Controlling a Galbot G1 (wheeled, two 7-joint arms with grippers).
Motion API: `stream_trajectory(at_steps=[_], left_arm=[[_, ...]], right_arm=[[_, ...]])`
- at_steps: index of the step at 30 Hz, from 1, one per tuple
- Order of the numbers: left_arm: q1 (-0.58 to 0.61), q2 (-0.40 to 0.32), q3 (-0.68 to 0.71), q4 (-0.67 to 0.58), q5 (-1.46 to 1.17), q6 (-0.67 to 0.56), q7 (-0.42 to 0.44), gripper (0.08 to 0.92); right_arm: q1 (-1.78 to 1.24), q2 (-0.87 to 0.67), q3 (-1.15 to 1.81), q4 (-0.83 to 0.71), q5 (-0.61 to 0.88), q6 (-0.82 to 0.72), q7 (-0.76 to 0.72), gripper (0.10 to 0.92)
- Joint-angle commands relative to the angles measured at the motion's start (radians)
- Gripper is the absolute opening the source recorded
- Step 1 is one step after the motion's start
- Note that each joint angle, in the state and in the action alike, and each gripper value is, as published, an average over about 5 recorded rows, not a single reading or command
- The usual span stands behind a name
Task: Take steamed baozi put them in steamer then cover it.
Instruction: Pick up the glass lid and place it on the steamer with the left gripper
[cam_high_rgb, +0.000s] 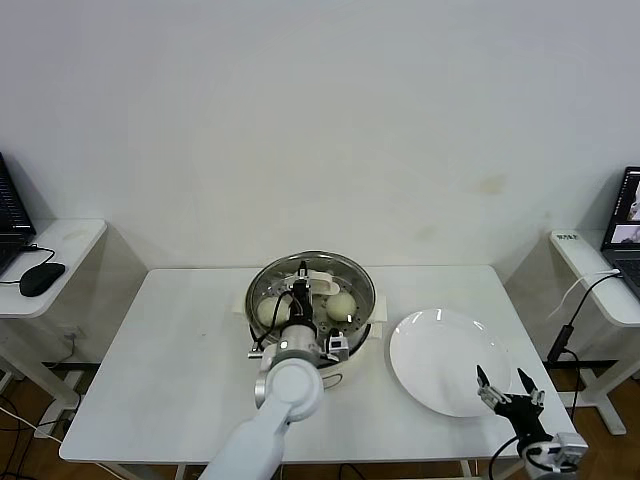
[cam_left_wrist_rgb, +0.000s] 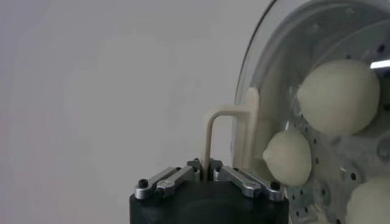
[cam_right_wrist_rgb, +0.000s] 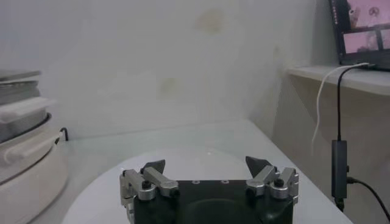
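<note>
Cover (cam_high_rgb: 311, 290) sits on steamer (cam_high_rgb: 345, 362), handle pinched by left tool (cam_left_wrist_rgb: 209, 172); right tool (cam_high_rgb: 505, 385) spread over plate (cam_high_rgb: 430, 345).

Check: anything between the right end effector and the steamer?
Only the white plate, bare, in the head view. The open right end effector hovers at its near edge; the steamer sits to the left.

The head camera looked down from above the counter (cam_high_rgb: 180, 330); each wrist camera sat close behind its tool, all sharing the steamer (cam_high_rgb: 311, 300).
</note>
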Motion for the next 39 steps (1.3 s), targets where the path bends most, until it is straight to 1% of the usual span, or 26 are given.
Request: stream_trajectory(at_steps=[1,18,35,36,39], left_arm=[[0.0,-0.003,-0.015,0.007,0.007,-0.002,0.007,0.147],[0.0,-0.002,-0.016,0.03,0.003,-0.013,-0.001,0.147],[0.011,-0.005,-0.017,0.022,-0.007,-0.019,0.008,0.148],[0.012,-0.005,-0.017,0.019,-0.009,-0.019,0.01,0.156],[0.014,-0.002,-0.018,0.005,-0.012,-0.019,0.011,0.213]], right_arm=[[0.0,0.001,-0.001,-0.002,-0.002,0.002,-0.001,0.823],[-0.007,0.005,0.001,-0.002,-0.004,0.01,-0.003,0.823],[-0.01,0.008,0.002,-0.002,-0.004,0.012,-0.005,0.823],[-0.01,0.009,0.002,-0.002,-0.004,0.012,-0.006,0.823],[-0.011,0.009,0.001,-0.002,-0.004,0.012,-0.006,0.823]])
